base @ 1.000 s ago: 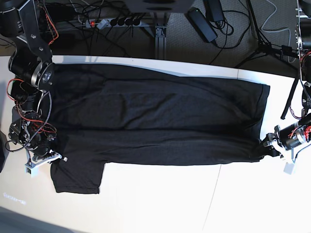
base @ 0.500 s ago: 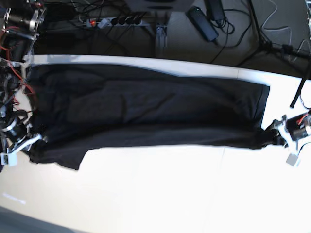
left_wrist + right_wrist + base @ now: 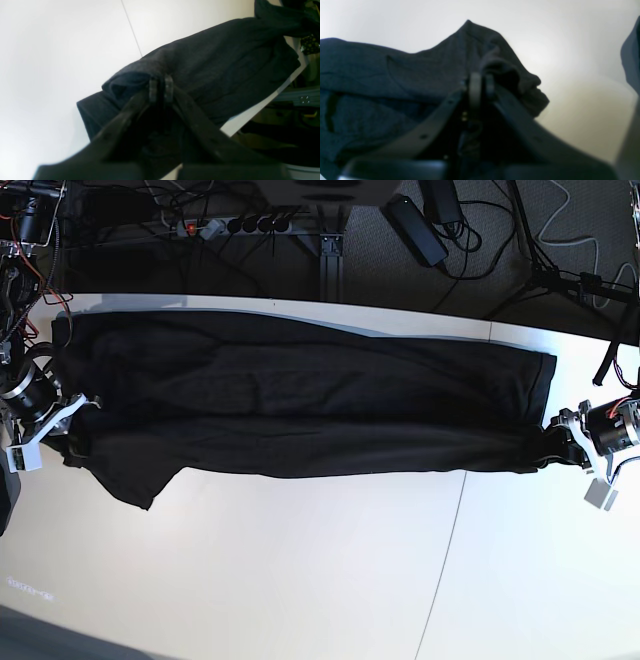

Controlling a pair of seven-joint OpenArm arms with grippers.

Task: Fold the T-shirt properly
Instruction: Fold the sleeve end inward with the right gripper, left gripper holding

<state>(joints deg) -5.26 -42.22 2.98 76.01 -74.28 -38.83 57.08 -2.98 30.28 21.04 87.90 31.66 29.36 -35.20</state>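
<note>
Two grippers: each one pinches one end of the T-shirt, one at each side of the table.
Left gripper: its two thin dark fingers are pressed together on a bunched corner of cloth. The rest of the shirt spreads away beyond the tips.
Right gripper: its fingers are squeezed tight on a lumpy fold of cloth. More cloth lies off to one side of it in soft folds.
T-shirt: it is black and soft, with a fine knit that looks a little fuzzy up close. It is pulled out into a long flat band between the two grippers. A loose flap hangs down next to the right gripper. The straight hem sits just by the left gripper.
Table: it is white, smooth and shiny. A thin dark seam runs across the bare part in front of the shirt.
Room: behind the table the floor is dark. A power strip, lots of cables and a black box lie there.
</note>
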